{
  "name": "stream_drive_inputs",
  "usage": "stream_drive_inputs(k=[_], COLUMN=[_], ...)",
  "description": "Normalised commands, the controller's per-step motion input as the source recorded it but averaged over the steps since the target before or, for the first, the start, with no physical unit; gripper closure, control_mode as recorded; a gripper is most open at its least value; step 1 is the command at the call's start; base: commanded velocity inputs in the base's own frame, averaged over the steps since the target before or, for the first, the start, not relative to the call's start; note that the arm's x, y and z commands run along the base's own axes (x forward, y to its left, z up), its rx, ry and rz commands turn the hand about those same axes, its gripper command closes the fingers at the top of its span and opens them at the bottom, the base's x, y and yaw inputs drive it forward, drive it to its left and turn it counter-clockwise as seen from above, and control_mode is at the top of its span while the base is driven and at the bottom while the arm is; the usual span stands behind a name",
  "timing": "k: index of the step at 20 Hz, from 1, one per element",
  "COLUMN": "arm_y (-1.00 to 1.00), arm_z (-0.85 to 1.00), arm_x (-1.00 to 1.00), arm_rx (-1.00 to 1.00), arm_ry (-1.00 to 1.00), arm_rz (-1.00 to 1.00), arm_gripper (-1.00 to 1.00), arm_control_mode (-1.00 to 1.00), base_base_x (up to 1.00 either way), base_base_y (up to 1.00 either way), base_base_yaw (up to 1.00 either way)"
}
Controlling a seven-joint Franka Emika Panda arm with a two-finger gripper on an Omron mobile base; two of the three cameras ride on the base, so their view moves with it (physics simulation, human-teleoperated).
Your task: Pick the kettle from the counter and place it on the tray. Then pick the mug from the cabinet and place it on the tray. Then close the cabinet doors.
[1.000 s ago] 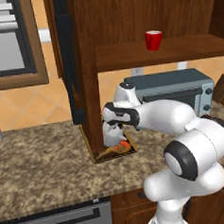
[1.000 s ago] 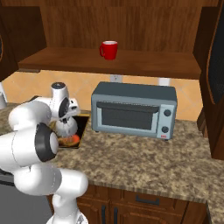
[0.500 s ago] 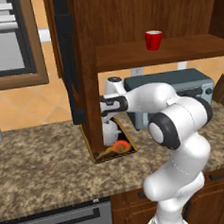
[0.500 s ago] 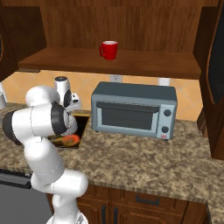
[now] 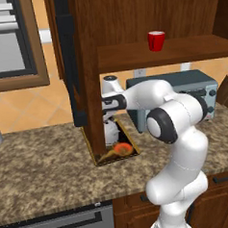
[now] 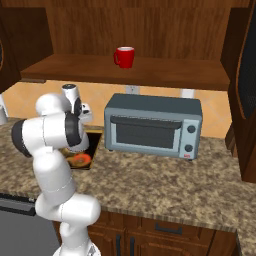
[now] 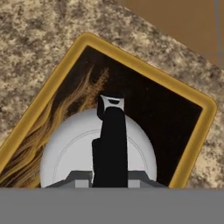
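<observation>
No legible text, labels or numbers anywhere.

A grey toaster oven (image 6: 152, 125) is set against an orange-tan tiled wall (image 5: 31, 105). Wooden drawer fronts (image 6: 165, 235) are seen below, and a framed window (image 5: 9, 43) at left.

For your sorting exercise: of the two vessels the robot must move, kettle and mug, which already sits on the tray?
Neither yet: the kettle is still held over the gold-rimmed tray on the counter. The red mug is up on the cabinet shelf.

Glossy white rounded arm (image 5: 177, 131) with dark joints.
</observation>
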Motion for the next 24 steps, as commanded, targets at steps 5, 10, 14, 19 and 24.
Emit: stream_drive_inputs(k=[5, 10, 14, 19, 24], arm_y=[0.02, 0.00, 0.00, 0.00, 0.00], arm_z=[-0.21, -0.08, 0.00, 0.01, 0.41], arm_x=[0.00, 0.01, -0.01, -0.22, -0.53], arm_rx=[0.00, 0.00, 0.00, 0.00, 0.02], arm_ry=[-0.03, -0.08, -0.12, -0.14, -0.11], arm_rz=[0.00, 0.00, 0.00, 0.00, 0.00], arm_gripper=[-1.00, -1.00, -1.00, -1.00, -1.00], arm_control_mode=[-1.00, -1.00, -1.00, -1.00, -1.00], base_base_x=[0.00, 0.00, 0.00, 0.00, 0.00], base_base_y=[0.00, 0.00, 0.00, 0.00, 0.00], base_base_yaw=[0.00, 0.00, 0.00, 0.00, 0.00])
